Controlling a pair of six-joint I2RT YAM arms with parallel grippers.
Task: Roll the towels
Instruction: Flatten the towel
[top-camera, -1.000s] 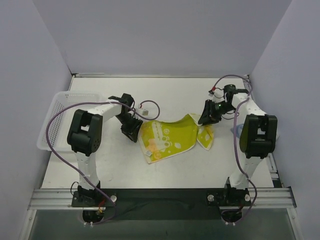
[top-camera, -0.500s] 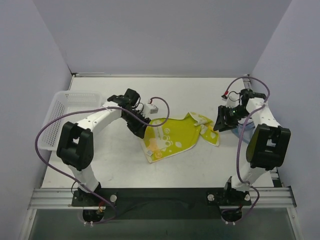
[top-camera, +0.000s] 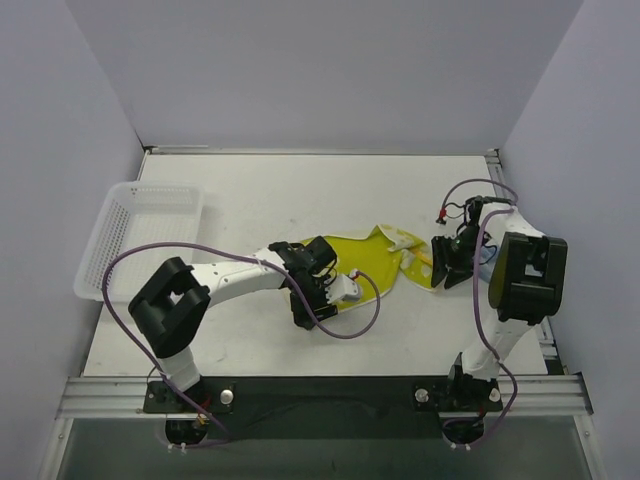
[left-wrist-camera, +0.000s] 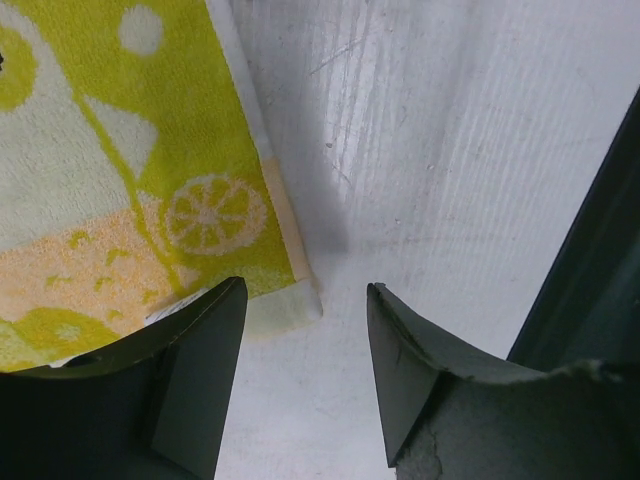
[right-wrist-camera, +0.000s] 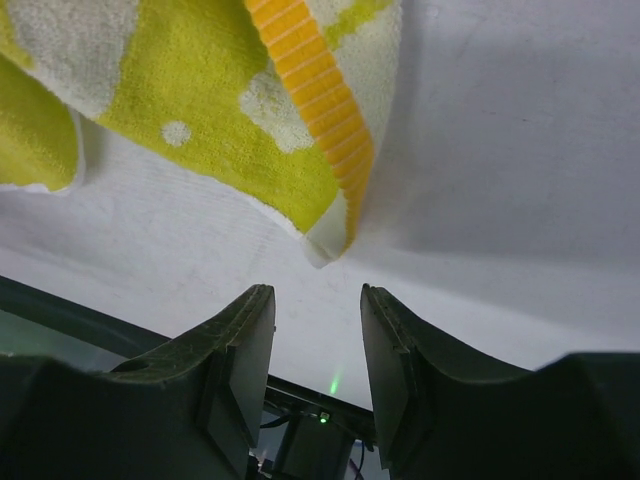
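White tabletop (top-camera: 250, 190) carries the printed towel (top-camera: 365, 262), rumpled, just right of centre frame. Left gripper (left-wrist-camera: 305, 300) and right gripper (right-wrist-camera: 317, 295) hover at its opposite corners, jaws spread and empty. I'd say each should pinch its corner squarely and draw the cloth flat before rolling.

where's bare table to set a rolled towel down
Widest bare table lies beyond the printed towel, right of the basket, up to the back wall. Another patch lies in front of the towel, toward the near edge. Crowded: both towel ends, where the left end effector and right end effector are.
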